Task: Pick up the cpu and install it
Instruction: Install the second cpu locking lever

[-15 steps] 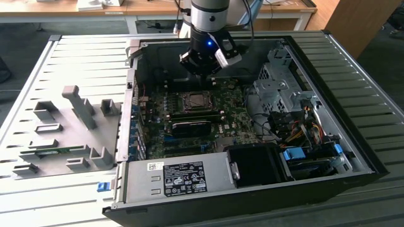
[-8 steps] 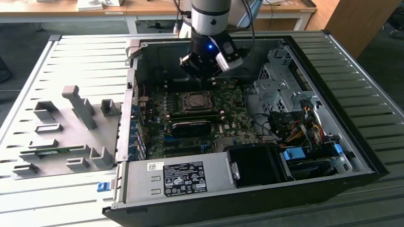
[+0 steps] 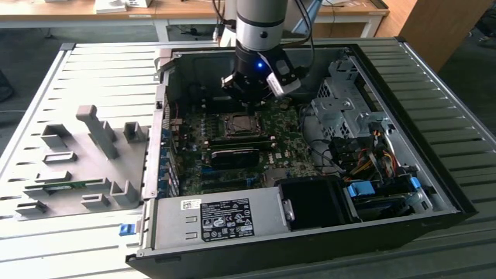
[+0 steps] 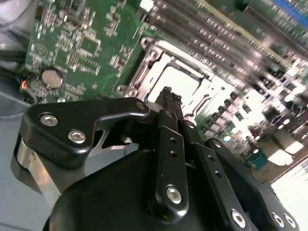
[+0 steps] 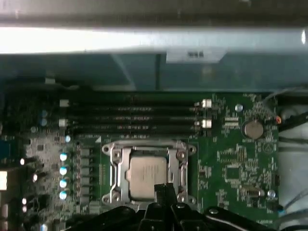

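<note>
the gripper [image 4: 167,91] hangs inside the open computer case [image 3: 434,174], its two slim black fingers [image 5: 163,190] pressed together with nothing between them, tips just above the socket edge. right below sits the cpu [image 5: 147,172], one small square chip, silver-grey top plate catching the light, lying flat in the metal socket frame [image 5: 114,168] on the green motherboard [image 5: 231,163]. in the first wrist view four long memory slots [image 5: 134,118] run beside the socket, and one round coin battery [image 5: 253,129] lies off toward the board's corner. out on the slatted table [image 3: 101,58], at the exterior view's left, grey fixture blocks [image 3: 97,131] stand on their plate.
</note>
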`<state>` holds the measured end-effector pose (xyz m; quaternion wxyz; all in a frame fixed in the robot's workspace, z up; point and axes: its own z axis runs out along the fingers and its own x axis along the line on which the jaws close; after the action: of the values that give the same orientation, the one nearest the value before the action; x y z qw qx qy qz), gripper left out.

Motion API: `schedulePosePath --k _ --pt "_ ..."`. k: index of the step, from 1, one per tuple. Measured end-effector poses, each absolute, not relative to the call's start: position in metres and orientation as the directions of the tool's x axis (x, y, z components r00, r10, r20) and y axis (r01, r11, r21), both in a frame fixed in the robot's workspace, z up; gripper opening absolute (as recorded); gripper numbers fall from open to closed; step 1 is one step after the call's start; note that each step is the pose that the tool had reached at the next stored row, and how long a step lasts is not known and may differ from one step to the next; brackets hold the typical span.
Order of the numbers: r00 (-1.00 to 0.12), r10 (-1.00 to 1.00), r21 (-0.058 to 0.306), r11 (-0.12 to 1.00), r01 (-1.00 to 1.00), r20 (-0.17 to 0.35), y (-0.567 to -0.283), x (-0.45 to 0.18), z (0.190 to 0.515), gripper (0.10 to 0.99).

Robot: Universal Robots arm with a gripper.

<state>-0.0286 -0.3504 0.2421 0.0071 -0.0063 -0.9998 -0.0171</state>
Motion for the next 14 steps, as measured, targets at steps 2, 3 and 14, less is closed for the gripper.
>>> schedulePosePath --k 2,3,14 --pt "-1.000 0.012 0.035 0.999 0.013 0.027 -0.353 -0.028 0.242 0.106" --pt "-0.999 0.012 0.038 0.999 0.014 0.035 -0.354 -0.028 0.241 0.106" --pt "-0.999 0.007 0.062 0.998 0.009 0.041 -0.369 -0.027 0.238 0.106"
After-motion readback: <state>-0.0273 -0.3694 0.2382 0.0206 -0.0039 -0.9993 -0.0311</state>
